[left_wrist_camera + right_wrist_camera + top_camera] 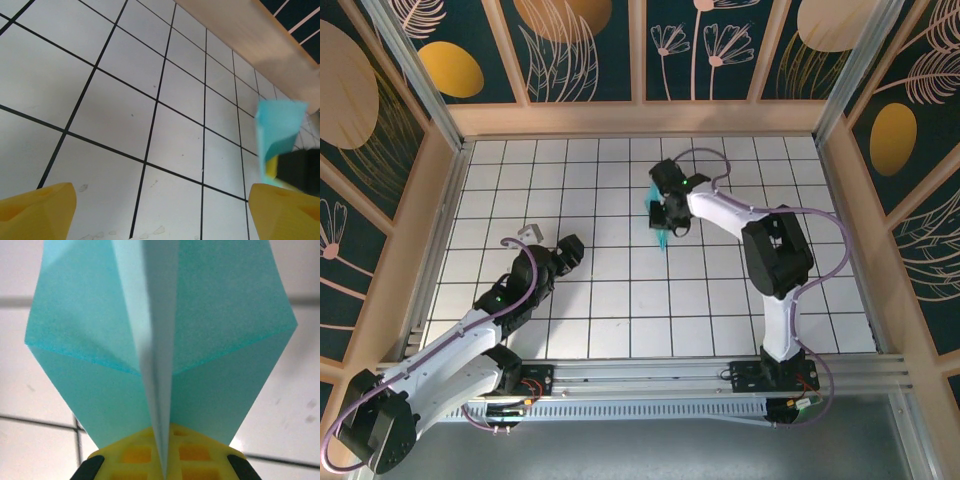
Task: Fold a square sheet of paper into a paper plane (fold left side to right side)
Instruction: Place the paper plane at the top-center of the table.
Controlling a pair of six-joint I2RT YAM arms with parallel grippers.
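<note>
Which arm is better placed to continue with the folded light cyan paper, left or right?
Right, most likely. The right gripper is shut on the folded light cyan paper. The left gripper is open over the white grid table, apart from the paper.

Shining bright and even from overhead onto the white grid-tiled table point(620, 300), throwing only faint, soft shadows. Blurring the light cyan-blue folded paper plane point(90, 340) along its near centre crease in the right wrist view, and smearing its edges in the left wrist view.
</note>
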